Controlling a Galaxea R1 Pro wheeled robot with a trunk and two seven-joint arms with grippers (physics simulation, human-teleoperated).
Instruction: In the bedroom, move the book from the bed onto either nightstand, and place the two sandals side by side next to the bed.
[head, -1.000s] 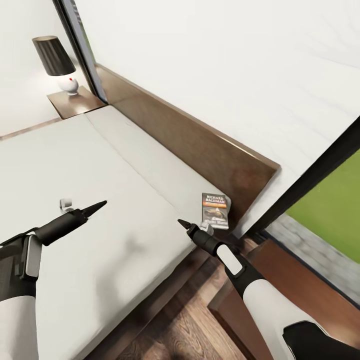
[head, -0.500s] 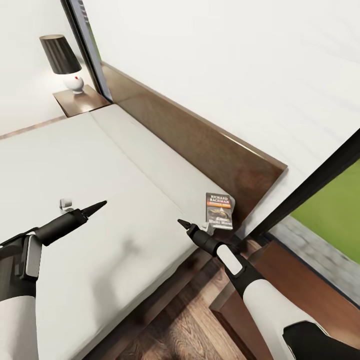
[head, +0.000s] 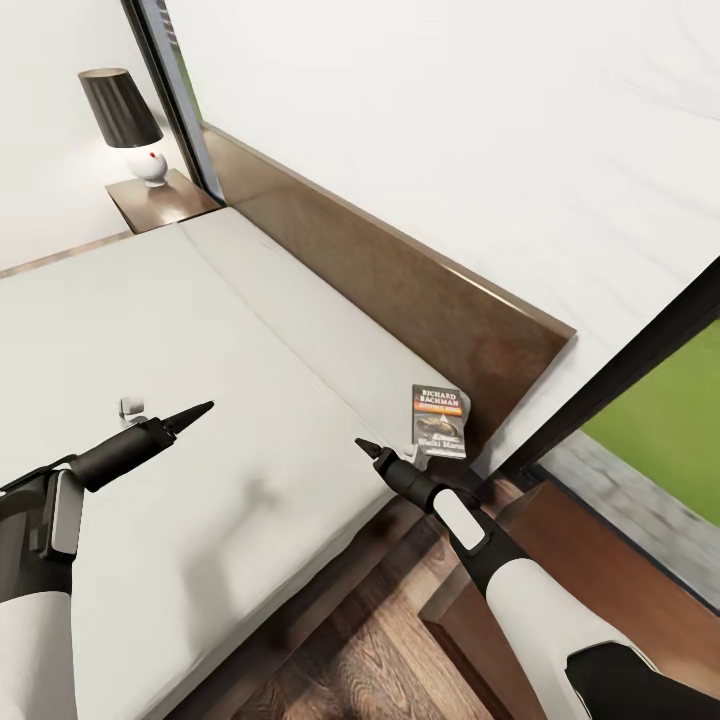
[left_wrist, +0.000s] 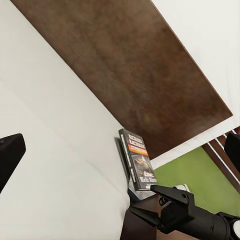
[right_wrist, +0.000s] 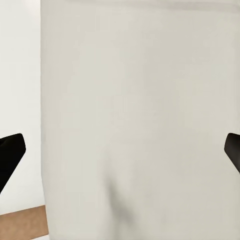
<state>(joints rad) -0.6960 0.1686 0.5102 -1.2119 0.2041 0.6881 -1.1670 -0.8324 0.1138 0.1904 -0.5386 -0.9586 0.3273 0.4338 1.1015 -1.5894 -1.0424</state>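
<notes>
The book (head: 438, 422) lies flat on the bed's pale mattress (head: 200, 330) at its corner by the dark headboard (head: 400, 285); its dark cover (left_wrist: 138, 161) has white lettering. My right gripper (head: 363, 444) hovers over the mattress edge a short way from the book, and its black fingertips (right_wrist: 11, 156) stand wide apart with nothing between them. Farther along the bed, my left gripper (head: 198, 408) hangs open above the mattress. The far nightstand (head: 150, 203) carries a black-shaded lamp (head: 122, 112). The sandals are out of view.
A brown wooden top (head: 600, 580) stands beside the bed's near corner, under my right arm. A dark-framed window (head: 640, 350) with green outside runs along the right. Wood-plank floor (head: 370, 650) shows beside the bed frame.
The whole picture shifted slightly a second ago, so the camera moved. Over the last half second nothing has changed, and both arms hold their places.
</notes>
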